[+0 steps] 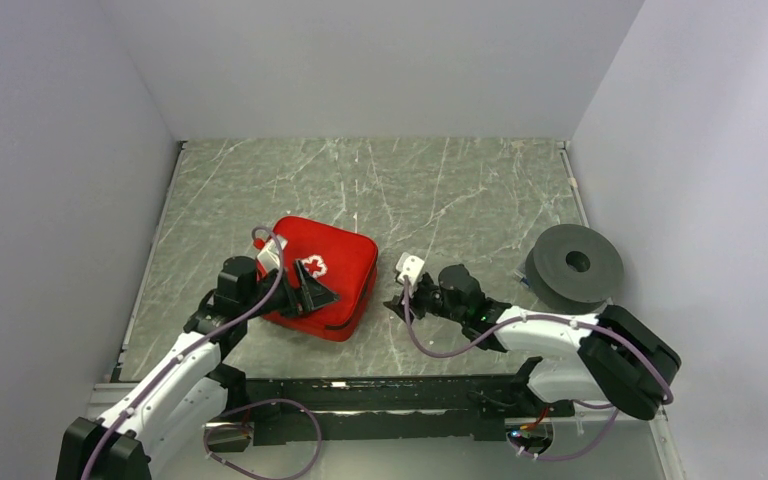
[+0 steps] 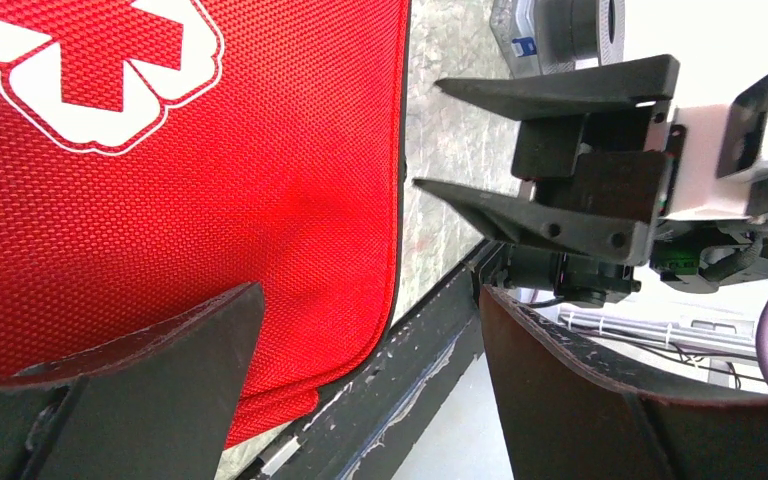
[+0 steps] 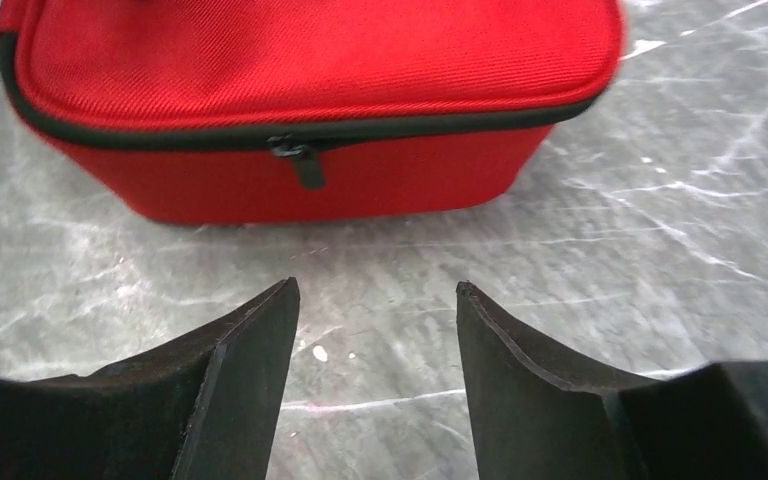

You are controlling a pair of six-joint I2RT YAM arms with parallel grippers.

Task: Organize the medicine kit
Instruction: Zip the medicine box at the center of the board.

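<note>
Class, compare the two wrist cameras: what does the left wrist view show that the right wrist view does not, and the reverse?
Only the left wrist view shows the white cross on the lid, and the right gripper seen from outside, jaws apart. Only the right wrist view shows the zip pull on the case's side wall. Both show the red medicine kit and the marbled table.
</note>
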